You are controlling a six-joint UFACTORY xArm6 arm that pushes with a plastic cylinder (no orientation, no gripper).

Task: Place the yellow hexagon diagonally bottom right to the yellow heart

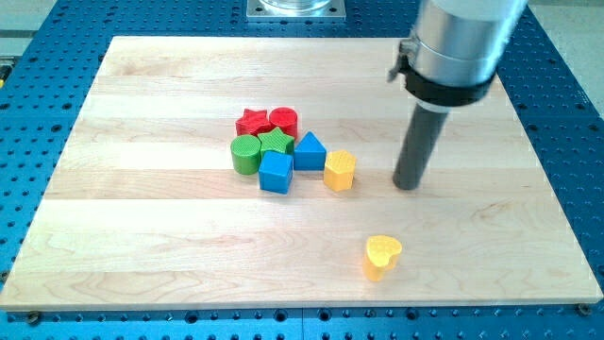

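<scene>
The yellow hexagon (340, 171) stands at the right end of a cluster of blocks near the board's middle, touching the blue triangle (310, 152). The yellow heart (382, 256) lies alone toward the view's bottom, below and to the right of the hexagon. My tip (408, 185) rests on the board to the right of the hexagon, a short gap away, and above the heart.
The cluster also holds a red star (252, 122), a red cylinder (283, 121), a green star (276, 143), a green cylinder (245, 154) and a blue cube (276, 172). The wooden board (142, 236) lies on a blue perforated table (28, 142).
</scene>
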